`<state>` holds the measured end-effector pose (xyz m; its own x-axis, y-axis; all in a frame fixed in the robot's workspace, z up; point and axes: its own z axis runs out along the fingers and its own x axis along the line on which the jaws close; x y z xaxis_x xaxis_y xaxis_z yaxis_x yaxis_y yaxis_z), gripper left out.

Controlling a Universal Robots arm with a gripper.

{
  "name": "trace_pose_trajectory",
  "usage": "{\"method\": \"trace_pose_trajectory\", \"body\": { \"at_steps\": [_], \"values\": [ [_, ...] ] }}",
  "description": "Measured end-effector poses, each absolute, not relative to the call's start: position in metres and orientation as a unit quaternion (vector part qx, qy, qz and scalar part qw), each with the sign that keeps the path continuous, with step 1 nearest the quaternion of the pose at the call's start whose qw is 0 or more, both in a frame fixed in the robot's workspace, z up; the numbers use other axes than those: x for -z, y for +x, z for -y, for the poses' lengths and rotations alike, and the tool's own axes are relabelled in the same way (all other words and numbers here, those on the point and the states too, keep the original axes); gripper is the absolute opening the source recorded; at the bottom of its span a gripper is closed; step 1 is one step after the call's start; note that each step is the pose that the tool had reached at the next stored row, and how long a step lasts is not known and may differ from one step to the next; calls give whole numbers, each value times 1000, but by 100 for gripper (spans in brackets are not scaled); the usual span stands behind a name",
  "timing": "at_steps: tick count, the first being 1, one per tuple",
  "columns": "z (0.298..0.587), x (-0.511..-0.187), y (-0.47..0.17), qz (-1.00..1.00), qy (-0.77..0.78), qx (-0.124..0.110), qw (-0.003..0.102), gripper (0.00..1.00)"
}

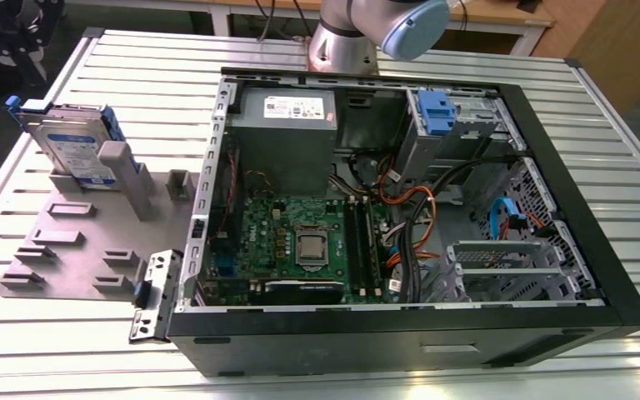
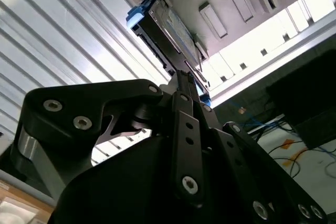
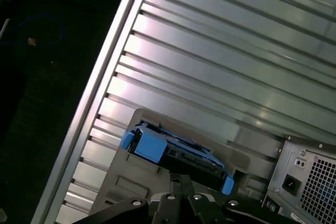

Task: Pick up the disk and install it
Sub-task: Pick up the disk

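Note:
The disk (image 1: 76,150) stands on edge in a grey holder (image 1: 76,242) at the exterior view's left, beside the open computer case (image 1: 587,250). It is a silver drive with a white-and-blue label and a blue carrier frame. In both wrist views the disk (image 2: 168,30) (image 3: 178,153) lies just beyond my gripper's tips. My gripper (image 2: 182,74) (image 3: 181,178) is shut, its two black fingers pressed together with nothing between them. It hangs apart from the disk, pointing at its blue-framed edge.
The case lies open on a ribbed metal table (image 1: 131,58), showing the motherboard (image 1: 297,242), a power supply (image 1: 287,125) and a drive bay with a blue tab (image 1: 437,112). The arm's base (image 1: 348,42) stands behind the case. The table edge (image 3: 100,87) drops into dark space.

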<state>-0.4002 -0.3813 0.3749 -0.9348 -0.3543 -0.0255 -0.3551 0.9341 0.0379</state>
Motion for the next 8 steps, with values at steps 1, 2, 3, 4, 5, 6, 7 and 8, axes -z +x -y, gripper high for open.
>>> {"method": "trace_pose_trajectory", "body": {
  "at_steps": [1, 2, 3, 4, 5, 6, 7, 8],
  "values": [
    [381, -375, -400, -982, -189, -21, 9, 11],
    [381, -375, -400, -980, -198, -21, 9, 11],
    [381, -374, -400, -978, -207, -21, 9, 11],
    [381, -374, -400, -976, -216, -21, 8, 11],
    [381, -374, -400, -974, -224, -21, 8, 11],
    [381, -374, -400, -972, -234, -21, 8, 11],
    [381, -374, -400, -970, -242, -21, 8, 11],
    [381, -374, -400, -968, -251, -22, 8, 11]
  ]
}}
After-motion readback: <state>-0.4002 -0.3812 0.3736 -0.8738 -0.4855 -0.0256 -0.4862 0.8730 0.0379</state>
